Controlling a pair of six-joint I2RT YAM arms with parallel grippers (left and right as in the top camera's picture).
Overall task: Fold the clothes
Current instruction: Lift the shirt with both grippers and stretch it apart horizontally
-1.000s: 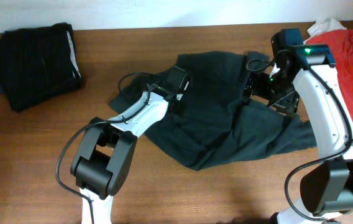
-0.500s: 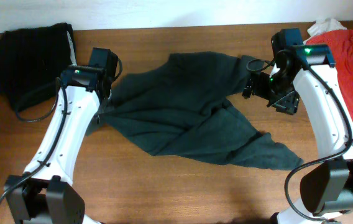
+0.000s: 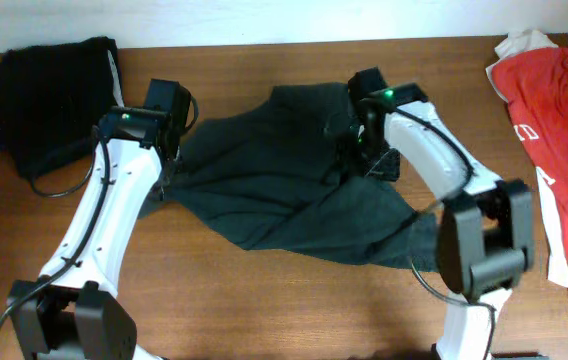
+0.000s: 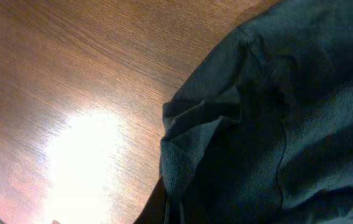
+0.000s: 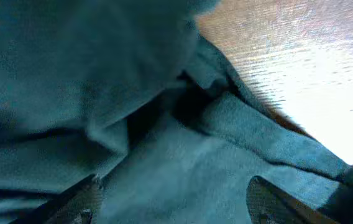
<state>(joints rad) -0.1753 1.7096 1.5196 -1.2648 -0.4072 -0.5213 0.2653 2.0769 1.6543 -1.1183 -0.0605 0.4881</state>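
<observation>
Spreading across the whole overhead view is a brown wooden table (image 3: 264,310), and the dark grey-green T-shirt (image 3: 264,190) lies crumpled at its middle. The shirt sits in ridges and folds. One lobe reaches toward the table's far edge and a long tail trails off toward the near right.

Well to the right of the T-shirt and apart from it, a red garment (image 3: 556,140) with white print runs along the table's right edge, with a bit of white cloth at its far end. Well to the left of the T-shirt, at the far left corner, sits a pile of black folded clothes (image 3: 54,90).

The left arm (image 3: 104,230) comes up along the T-shirt's left side. The left gripper (image 4: 164,208) is at the shirt's left edge, where pleats in the cloth converge, and its jaws are closed, pinching a bunched fold of that edge well above the bare wood.

The right arm (image 3: 434,165) bends in over the T-shirt's right half. The right gripper (image 5: 176,202) points down onto the shirt near its upper right part. Its two fingertips (image 5: 83,199) stand wide apart, and rumpled cloth fills the space between them.
</observation>
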